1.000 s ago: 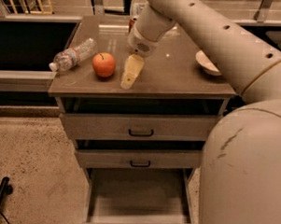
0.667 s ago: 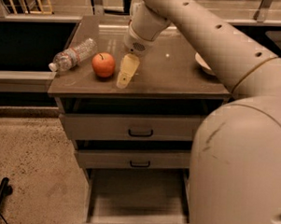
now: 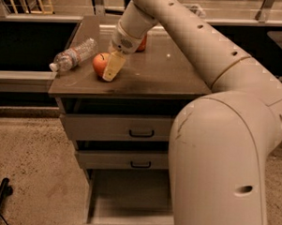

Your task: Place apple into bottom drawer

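**Claw has reached the apple; grasp not yet confirmed**

The small round orange-red apple (image 3: pixel 99 64) sits on the grey-brown tabletop (image 3: pixel 170 78), close to the left edge and a little back from the front-left corner. It has not left the surface.

A second ago the pale claw (image 3: pixel 111 70) hung to the right of the fruit with bare tabletop between them. That gap has since closed, and the claw now lies against the apple's right side and overlaps it. From here you cannot tell whether the claw is spread or pressed together, so don't count this as a hold yet.

A clear plastic water bottle (image 3: pixel 74 55) lies on its side just beside the apple, along the left edge, with its cap poking past that edge. A sideways nudge could roll the fruit into it. A red soda can (image 3: pixel 142 43) stands towards the back edge, half hidden behind the wrist.

Below, the wide, shallow, wood-floored bottom drawer (image 3: pixel 128 200) is already pulled out under the two upper drawers (image 3: pixel 141 132). You are likely at the grasp step, with the lift and the lowering still ahead.
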Robot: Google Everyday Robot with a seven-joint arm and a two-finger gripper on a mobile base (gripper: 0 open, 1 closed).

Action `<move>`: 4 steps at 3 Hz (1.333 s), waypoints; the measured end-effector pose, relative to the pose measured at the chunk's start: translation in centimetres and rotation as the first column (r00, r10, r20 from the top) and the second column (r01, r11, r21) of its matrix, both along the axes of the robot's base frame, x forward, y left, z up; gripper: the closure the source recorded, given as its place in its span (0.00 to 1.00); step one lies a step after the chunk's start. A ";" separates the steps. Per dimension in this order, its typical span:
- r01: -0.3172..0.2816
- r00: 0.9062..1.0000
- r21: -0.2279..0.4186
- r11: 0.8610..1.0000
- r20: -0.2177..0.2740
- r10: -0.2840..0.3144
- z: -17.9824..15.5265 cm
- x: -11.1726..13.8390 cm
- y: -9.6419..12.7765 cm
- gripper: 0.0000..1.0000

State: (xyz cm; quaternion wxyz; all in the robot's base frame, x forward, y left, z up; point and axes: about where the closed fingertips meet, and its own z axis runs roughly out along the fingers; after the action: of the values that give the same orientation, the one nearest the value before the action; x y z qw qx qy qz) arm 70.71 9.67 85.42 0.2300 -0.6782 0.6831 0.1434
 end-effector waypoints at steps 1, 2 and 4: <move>-0.003 1.000 0.006 1.000 -0.001 0.003 0.0 0.4 0.9 0.50; 0.007 1.000 -0.009 1.000 -0.008 -0.007 -0.9 0.7 0.9 0.73; -0.111 0.993 0.037 0.993 -0.038 0.113 0.2 -1.4 1.9 1.00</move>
State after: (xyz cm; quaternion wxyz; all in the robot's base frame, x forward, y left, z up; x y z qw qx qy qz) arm 69.35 11.61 85.65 0.2196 -0.7083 0.6458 0.1815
